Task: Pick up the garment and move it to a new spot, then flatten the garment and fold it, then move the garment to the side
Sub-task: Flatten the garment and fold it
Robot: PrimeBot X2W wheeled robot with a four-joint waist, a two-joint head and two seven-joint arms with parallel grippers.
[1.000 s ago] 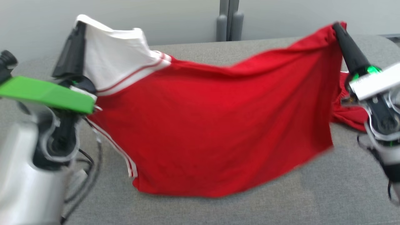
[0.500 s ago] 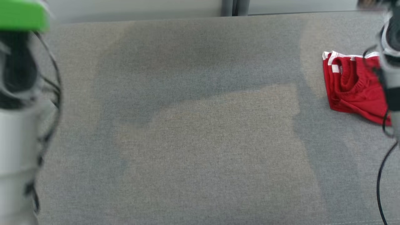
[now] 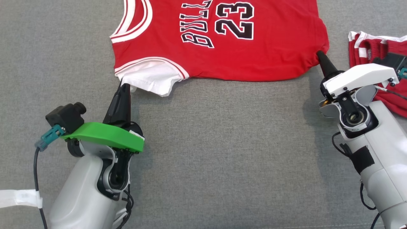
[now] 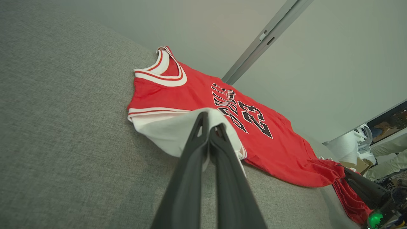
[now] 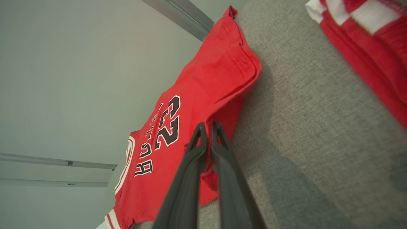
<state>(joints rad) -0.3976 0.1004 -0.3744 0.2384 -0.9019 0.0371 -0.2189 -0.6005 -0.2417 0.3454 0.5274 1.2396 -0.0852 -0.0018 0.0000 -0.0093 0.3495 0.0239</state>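
A red jersey [image 3: 222,57] lies spread flat on a grey cushion [image 3: 222,152], top centre of the head view. The left gripper [image 3: 124,87] pinches its white sleeve [image 3: 152,78] from below. The right gripper [image 3: 319,54] clamps the hem corner at upper right.

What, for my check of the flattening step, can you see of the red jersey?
The jersey is red, soft-looking cloth with white-and-red trim, a white sleeve and black BULLS 23 lettering. It lies spread, print up, on the grey cushion. The left gripper pinches the sleeve; the right gripper pinches a hem corner.
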